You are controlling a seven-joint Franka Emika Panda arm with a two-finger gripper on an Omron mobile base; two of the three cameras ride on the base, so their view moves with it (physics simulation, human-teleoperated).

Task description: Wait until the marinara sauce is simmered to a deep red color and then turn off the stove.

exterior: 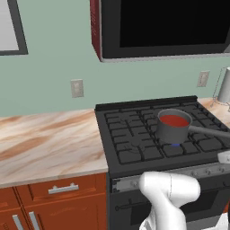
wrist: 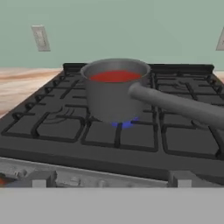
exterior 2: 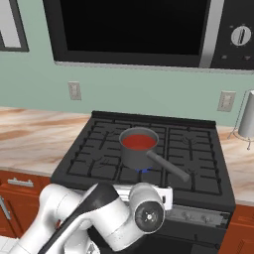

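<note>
Seen along the hand, the gripper [wrist: 112, 186] sits low at the front edge of the stove [wrist: 105, 131], and its fingertips are barely visible against the silver knob strip, so how the jaws stand is hard to read there; they appear to be spread wide apart with nothing between them.

Far off to the left of the jaws and beyond them, a wall outlet [wrist: 40, 38] sits on the pale green wall above the marbled counter [wrist: 22, 85]. Closer in on that side lie the dark front grates [wrist: 57, 127] of the stove.

Almost straight ahead of the jaws, slightly left of their centre line and well apart from them, stands a grey saucepan [wrist: 111, 98] on a burner toward the front middle of the cooktop. A small blue flame [wrist: 126, 124] shows under its base. The marinara sauce [wrist: 114, 76] fills the pan as a flat round surface of deep red.

The pan's handle [wrist: 175, 105] runs from the pot out to the right of the jaws and toward them, hanging over the grates.

In the right base view the same pot [exterior 2: 138, 151] sits below the black microwave [exterior 2: 149, 30], with a paper towel roll [exterior 2: 247, 121] on the counter to the far right.
</note>
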